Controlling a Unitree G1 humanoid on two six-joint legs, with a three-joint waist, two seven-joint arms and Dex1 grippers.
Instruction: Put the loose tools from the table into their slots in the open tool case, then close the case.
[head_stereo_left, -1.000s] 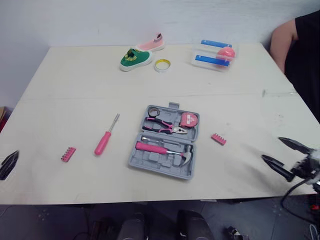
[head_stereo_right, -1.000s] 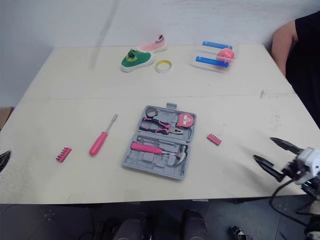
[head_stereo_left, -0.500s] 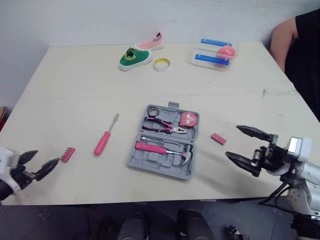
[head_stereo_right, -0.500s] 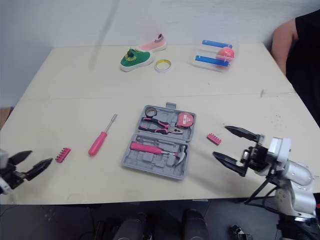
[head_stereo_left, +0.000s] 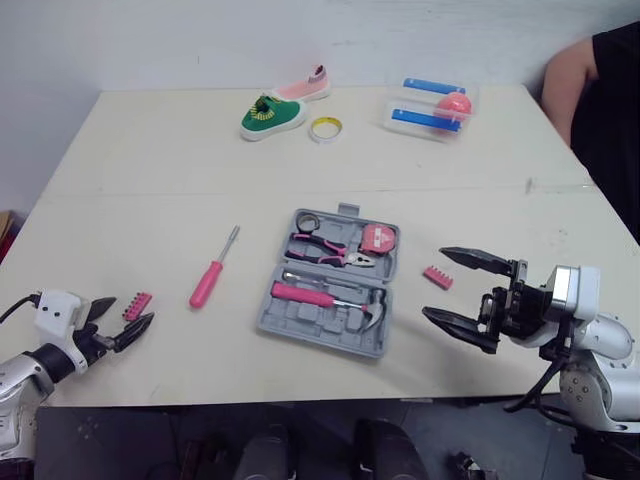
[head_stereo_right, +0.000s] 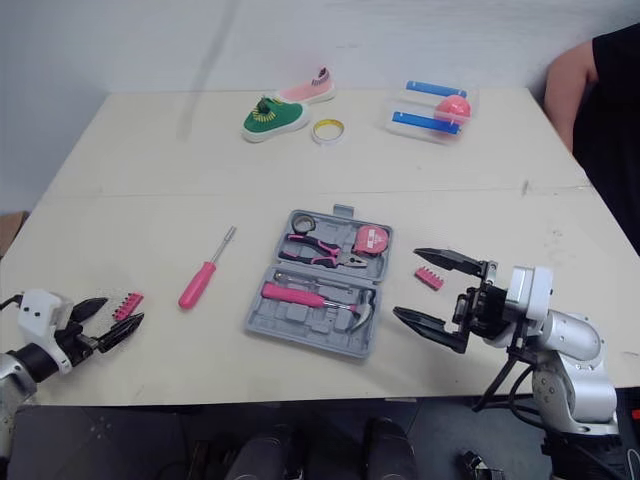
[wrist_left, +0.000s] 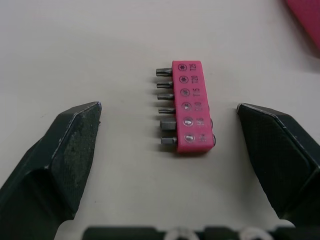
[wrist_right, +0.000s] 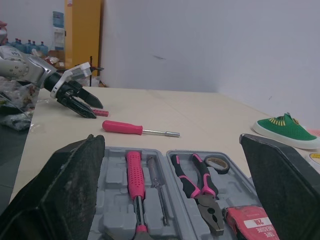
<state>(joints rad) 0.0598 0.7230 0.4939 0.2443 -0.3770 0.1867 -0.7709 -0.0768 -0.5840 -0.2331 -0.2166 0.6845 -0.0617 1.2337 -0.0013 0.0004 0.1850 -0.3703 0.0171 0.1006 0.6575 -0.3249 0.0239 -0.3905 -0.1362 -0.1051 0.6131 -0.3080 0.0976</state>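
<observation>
Left wrist view settles the matter: the pink bit holder (wrist_left: 190, 107) lies on the table (wrist_left: 100, 40) between the fingers of the left gripper (wrist_left: 168, 112), which is spread wide and holds nothing, with neither finger touching the holder. Its long axis runs along the fingers, and the bits point sideways at one of them — so closing would, I judge, pinch it across its short width. The left eye view adds what the wrist cannot: the tool case (head_stereo_left: 330, 283) sits well apart toward the robot's right, with the screwdriver (head_stereo_left: 210, 275) between. The right gripper (head_stereo_right: 408, 282), also wide open and empty, hovers by the case's right edge, near a second bit holder (head_stereo_right: 429, 278).
</observation>
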